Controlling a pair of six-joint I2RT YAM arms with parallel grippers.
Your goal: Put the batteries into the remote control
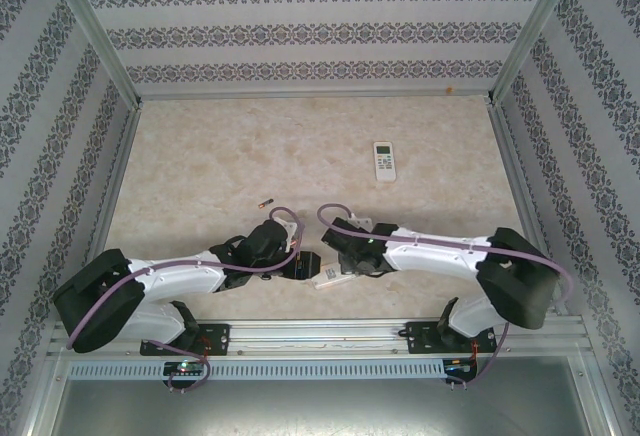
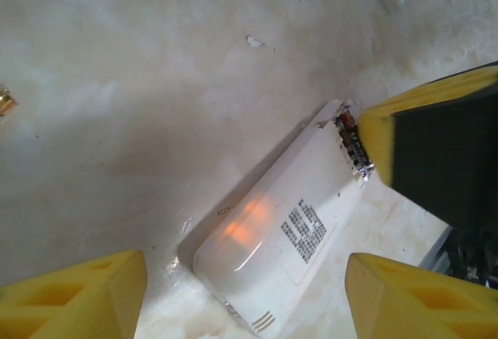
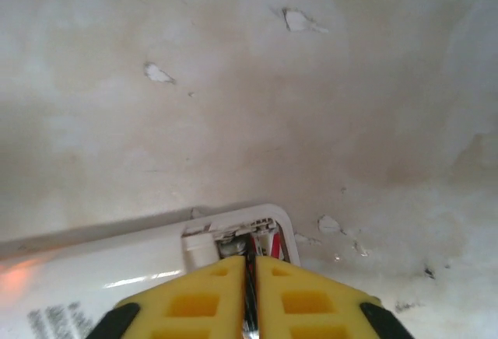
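My L tool (image 2: 249,296) is wide open, fingers either side of the white remote (image 2: 272,222), which lies back-up on the tabletop (image 2: 140,82). My R tool (image 3: 250,292) is nrly closed at the remote's open battery bay (image 3: 241,236); can't tell if it pinches anything. One orange-gold battery (image 1: 264,200) lies just beyond the L tool.
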